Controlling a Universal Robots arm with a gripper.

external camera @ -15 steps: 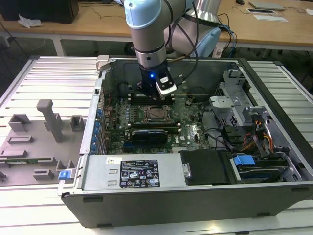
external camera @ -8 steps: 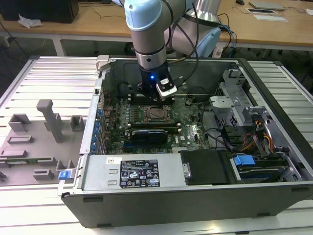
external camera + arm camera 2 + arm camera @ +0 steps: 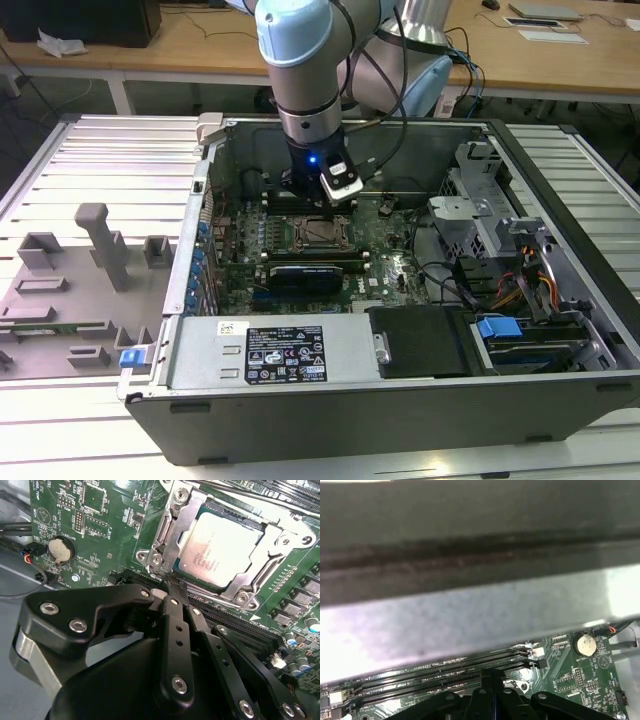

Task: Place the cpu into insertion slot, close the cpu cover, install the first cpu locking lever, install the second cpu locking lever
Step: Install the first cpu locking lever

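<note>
The cpu (image 3: pixel 220 547) lies flat in the insertion slot (image 3: pixel 172 510), its silver-beige top showing through the window of the cpu cover (image 3: pixel 281 545), which is down over it. A thin metal locking lever (image 3: pixel 161 540) runs along one side of the socket. My gripper (image 3: pixel 173 586) is shut with nothing between its black fingers, and their joined tip sits right at the socket's corner by the lever's end. In the first wrist view the shut gripper (image 3: pixel 492 677) points at the board beside the memory slots. In the exterior view the gripper (image 3: pixel 303 195) hangs just behind the socket (image 3: pixel 318 232).
The board lies inside an open computer case (image 3: pixel 560 390). Long black memory slots (image 3: pixel 240 625) flank the socket. A coin battery (image 3: pixel 61 550) sits nearby. A power supply (image 3: pixel 285 355) fills the front, a drive cage (image 3: pixel 470 215) and cables the right. A grey fixture tray (image 3: pixel 70 290) lies outside.
</note>
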